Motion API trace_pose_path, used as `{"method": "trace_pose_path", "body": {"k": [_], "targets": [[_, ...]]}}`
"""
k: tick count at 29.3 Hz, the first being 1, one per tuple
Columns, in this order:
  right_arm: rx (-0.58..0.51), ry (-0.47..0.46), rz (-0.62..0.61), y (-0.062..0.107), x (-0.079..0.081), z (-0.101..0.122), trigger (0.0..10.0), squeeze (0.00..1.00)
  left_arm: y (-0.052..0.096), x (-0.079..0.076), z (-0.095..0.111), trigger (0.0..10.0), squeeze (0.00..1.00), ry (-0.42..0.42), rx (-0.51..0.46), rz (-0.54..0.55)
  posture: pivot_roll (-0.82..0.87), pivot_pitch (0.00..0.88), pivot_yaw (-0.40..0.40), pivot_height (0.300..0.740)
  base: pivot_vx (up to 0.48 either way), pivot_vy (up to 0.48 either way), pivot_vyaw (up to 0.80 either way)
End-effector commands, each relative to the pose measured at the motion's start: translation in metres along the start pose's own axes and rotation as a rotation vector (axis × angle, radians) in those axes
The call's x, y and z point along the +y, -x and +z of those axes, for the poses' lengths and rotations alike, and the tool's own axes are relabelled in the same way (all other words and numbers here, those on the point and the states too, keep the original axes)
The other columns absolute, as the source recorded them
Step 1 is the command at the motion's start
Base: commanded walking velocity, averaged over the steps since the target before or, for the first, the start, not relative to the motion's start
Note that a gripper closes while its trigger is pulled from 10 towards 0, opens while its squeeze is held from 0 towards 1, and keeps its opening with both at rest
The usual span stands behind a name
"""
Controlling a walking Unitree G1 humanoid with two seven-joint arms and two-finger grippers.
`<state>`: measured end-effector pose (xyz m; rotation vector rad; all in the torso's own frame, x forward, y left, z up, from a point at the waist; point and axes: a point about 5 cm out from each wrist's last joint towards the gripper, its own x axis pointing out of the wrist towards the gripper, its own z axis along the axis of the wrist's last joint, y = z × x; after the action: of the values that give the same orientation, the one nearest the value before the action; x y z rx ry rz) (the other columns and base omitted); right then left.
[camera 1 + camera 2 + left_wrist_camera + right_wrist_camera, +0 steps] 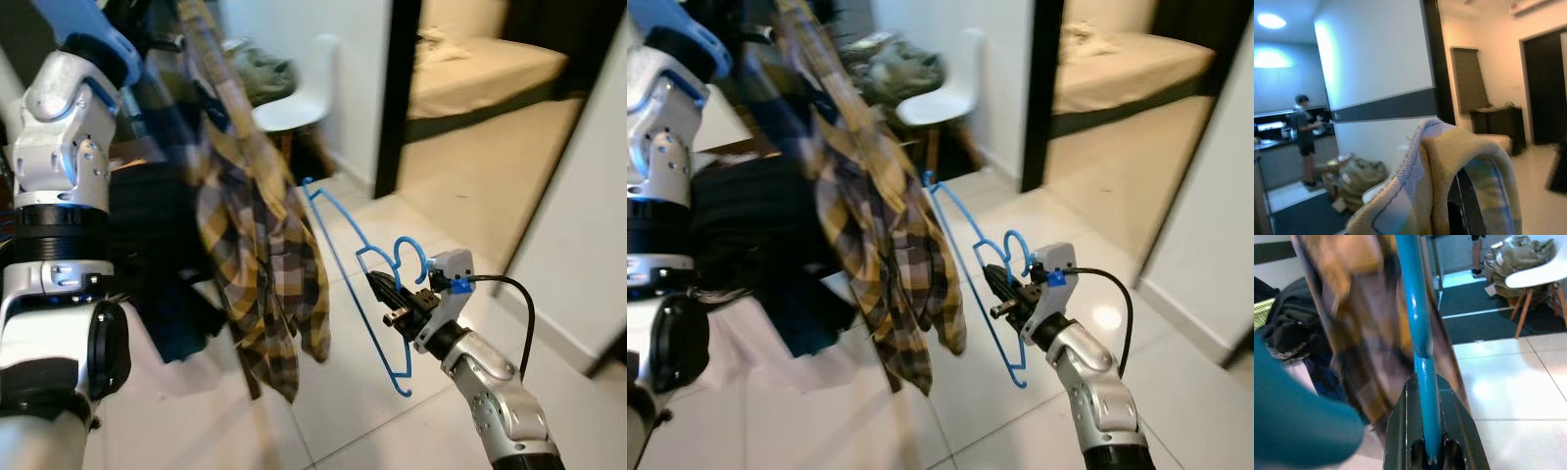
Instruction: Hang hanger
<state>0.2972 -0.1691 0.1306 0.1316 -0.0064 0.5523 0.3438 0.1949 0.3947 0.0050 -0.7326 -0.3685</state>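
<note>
— Where is the blue hanger [364, 262] at this moment?

— In the right claw [384, 290], at about four o'clock in the head view. The two black fingers [1455, 427] are pinched onto its thin bar, one on each side, as the right wrist view shows. The hanger hangs tilted above the tiled floor [431, 206], its hook near the claw and one long arm running up toward eleven o'clock.

— And what does it meet up there?

— A yellow-and-brown plaid shirt [265, 264], which dangles from the upper left, at roughly ten o'clock. The hanger's upper tip lies just beside the shirt's edge; whether they touch cannot be told.

— What about the left claw?

— The left arm [59, 157] is raised at nine o'clock. In its wrist view plaid cloth is draped over the black fingers [1465, 205], so whether that claw is open or closed cannot be told.

— Anything else around?

— A white chair [299, 98] stands at twelve o'clock, and a person [1303, 137] stands at a far counter [1268, 143].
</note>
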Motion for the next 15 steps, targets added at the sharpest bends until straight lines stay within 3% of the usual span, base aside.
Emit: {"method": "trace_pose_path", "body": {"k": [1, 2, 3, 4, 5, 6, 7, 9, 11, 14, 15], "targets": [[-0.013, -0.019, 0.012, -0.001, 0.002, 0.001, 10.0, 0.0, 0.015, -0.022, -0.006, 10.0, 0.0, 0.085, 0.034, -0.194, -0.14, 0.0, 0.036, 0.74, 0.0, 0.0, 0.65], [-0.012, -0.031, 0.019, -0.001, 0.002, 0.0, 10.0, 0.0, 0.035, -0.033, -0.009, 10.0, 0.0, 0.201, 0.058, -0.303, -0.13, 0.0, 0.03, 0.74, 0.0, 0.0, 0.65], [-0.012, -0.038, 0.022, -0.002, 0.002, 0.0, 10.0, 0.0, 0.04, -0.035, -0.006, 10.0, 0.0, 0.273, 0.049, -0.333, -0.13, 0.0, 0.029, 0.74, 0.0, 0.0, 0.65], [-0.012, -0.038, 0.022, -0.002, 0.002, 0.0, 10.0, 0.0, 0.04, -0.035, -0.006, 10.0, 0.0, 0.273, 0.049, -0.333, -0.13, 0.0, 0.029, 0.74, 0.0, 0.0, 0.65], [-0.013, -0.044, 0.024, -0.002, 0.002, 0.0, 10.0, 0.0, 0.045, -0.04, -0.003, 10.0, 0.0, 0.333, 0.047, -0.377, -0.13, 0.0, 0.028, 0.74, 0.0, 0.0, 0.65], [-0.013, -0.044, 0.024, -0.002, 0.002, 0.0, 10.0, 0.0, 0.045, -0.04, -0.003, 10.0, 0.0, 0.333, 0.047, -0.377, -0.13, 0.0, 0.028, 0.74, 0.0, 0.0, 0.65], [-0.014, -0.051, 0.026, -0.002, 0.002, 0.0, 10.0, 0.0, 0.056, -0.051, 0.0, 10.0, 0.0, 0.364, 0.061, -0.481, -0.12, 0.0, 0.027, 0.74, 0.0, 0.0, 0.64], [-0.014, -0.051, 0.026, -0.002, 0.002, 0.0, 10.0, 0.0, 0.056, -0.051, 0.0, 10.0, 0.0, 0.364, 0.061, -0.481, -0.12, 0.0, 0.027, 0.74, 0.0, 0.0, 0.64], [-0.019, -0.07, 0.032, -0.002, 0.002, 0.001, 10.0, 0.0, 0.086, -0.079, -0.01, 10.0, 0.0, 0.399, 0.169, -0.681, -0.12, 0.0, 0.028, 0.74, 0.0, 0.0, 0.64], [-0.022, -0.077, 0.034, -0.002, 0.002, 0.001, 10.0, 0.0, 0.096, -0.087, -0.017, 10.0, 0.0, 0.417, 0.219, -0.713, -0.12, 0.0, 0.028, 0.74, 0.0, 0.0, 0.48], [-0.024, -0.088, 0.032, -0.002, 0.001, 0.002, 10.0, 0.0, 0.102, -0.09, -0.032, 10.0, 0.0, 0.438, 0.273, -0.661, -0.11, 0.0, 0.028, 0.74, 0.0, 0.0, 0.0]]}}
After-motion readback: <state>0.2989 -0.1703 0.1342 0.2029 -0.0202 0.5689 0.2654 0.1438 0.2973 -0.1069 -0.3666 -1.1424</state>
